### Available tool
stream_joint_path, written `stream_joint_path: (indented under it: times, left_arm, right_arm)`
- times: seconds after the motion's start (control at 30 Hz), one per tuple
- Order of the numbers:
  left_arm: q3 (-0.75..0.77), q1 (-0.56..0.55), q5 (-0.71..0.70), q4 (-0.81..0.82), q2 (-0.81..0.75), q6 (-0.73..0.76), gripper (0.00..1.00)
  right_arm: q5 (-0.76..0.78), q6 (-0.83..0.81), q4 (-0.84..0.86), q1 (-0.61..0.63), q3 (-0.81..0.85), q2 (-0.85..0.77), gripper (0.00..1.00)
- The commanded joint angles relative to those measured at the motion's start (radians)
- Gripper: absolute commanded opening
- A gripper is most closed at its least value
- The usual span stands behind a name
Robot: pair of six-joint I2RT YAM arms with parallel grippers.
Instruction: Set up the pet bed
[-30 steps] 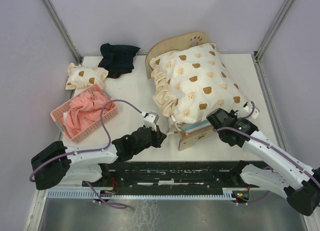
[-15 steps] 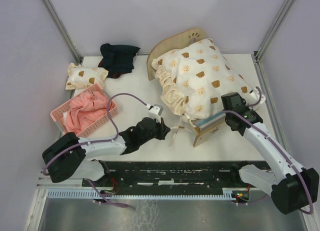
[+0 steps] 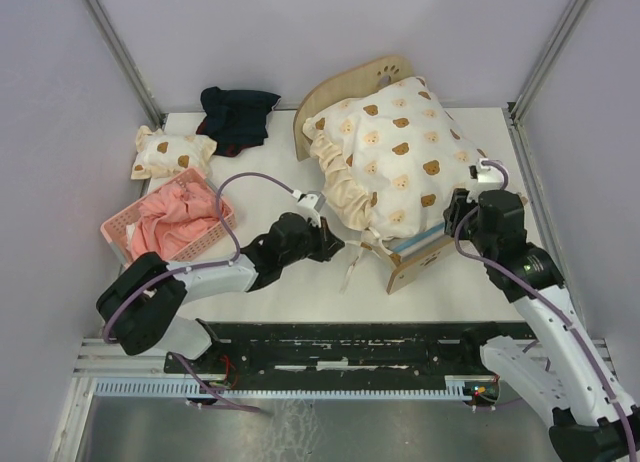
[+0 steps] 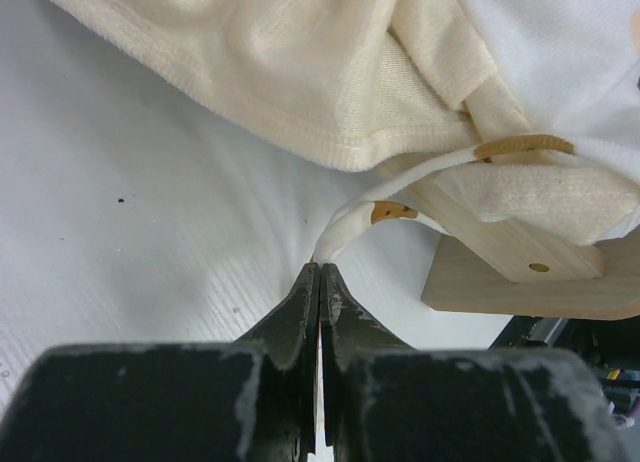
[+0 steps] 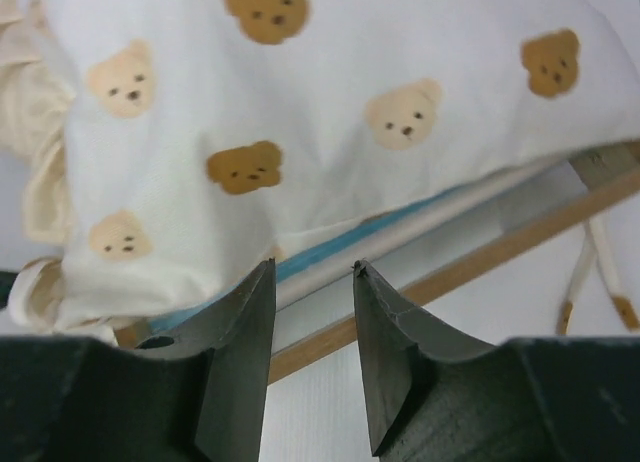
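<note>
The pet bed [image 3: 375, 77] stands at the back right, a light plywood frame with an arched paw-print headboard and a low footboard [image 3: 420, 267]. A cream bear-print quilt [image 3: 400, 162] is heaped over it, and a blue mattress edge [image 5: 330, 252] shows beneath. My left gripper [image 3: 335, 244] is low over the table by the bed's near left corner. In the left wrist view it [image 4: 320, 267] is shut on a thin cream tie [image 4: 345, 222] that hangs from the quilt. My right gripper [image 3: 462, 222] is at the bed's right side. Its open jaws [image 5: 313, 267] face the footboard and hold nothing.
A pink basket [image 3: 113, 229] holding pink cloth [image 3: 165, 227] sits at the left. Behind it lie a small bear-print pillow [image 3: 170, 152] and a dark cloth [image 3: 237, 117]. Walls close in on both sides of the table.
The bed slid to the right and away from me. My right gripper has opened and let go at the foot end. My left gripper followed the bed, still shut on the tie.
</note>
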Motion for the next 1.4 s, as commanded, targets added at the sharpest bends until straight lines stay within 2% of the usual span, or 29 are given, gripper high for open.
stream_joint_path:
  times: [0.0,0.1,0.3,0.57,0.7,0.83,0.93,1.37]
  left_arm:
    - [0.035,0.027,0.079,0.059,0.018,0.0,0.03]
    - [0.038,0.042,0.106,0.059,0.021,-0.013,0.03]
    - [0.039,0.072,0.175,0.066,0.024,-0.028,0.03]
    - [0.034,0.109,0.224,0.068,0.02,-0.058,0.03]
    - [0.036,0.122,0.25,0.071,0.025,-0.066,0.03]
    - [0.042,0.134,0.274,0.07,0.034,-0.07,0.03]
    - [0.044,0.143,0.291,0.069,0.038,-0.079,0.03]
    - [0.032,0.166,0.319,0.072,0.046,-0.088,0.03]
  right_arm:
    - [-0.31,-0.294,0.102,0.018,0.007,-0.026,0.46]
    - [-0.422,-0.46,0.093,0.06,-0.003,-0.023,0.47]
    - [-0.552,-0.778,0.065,0.188,-0.01,0.006,0.5]
    - [-0.568,-1.222,0.033,0.447,-0.007,0.158,0.51]
    - [-0.456,-1.422,0.06,0.592,-0.023,0.27,0.5]
    - [-0.306,-1.53,0.071,0.689,0.005,0.434,0.51]
    - [-0.262,-1.583,0.069,0.732,0.036,0.528,0.51]
    - [-0.135,-1.706,0.127,0.744,0.102,0.801,0.48]
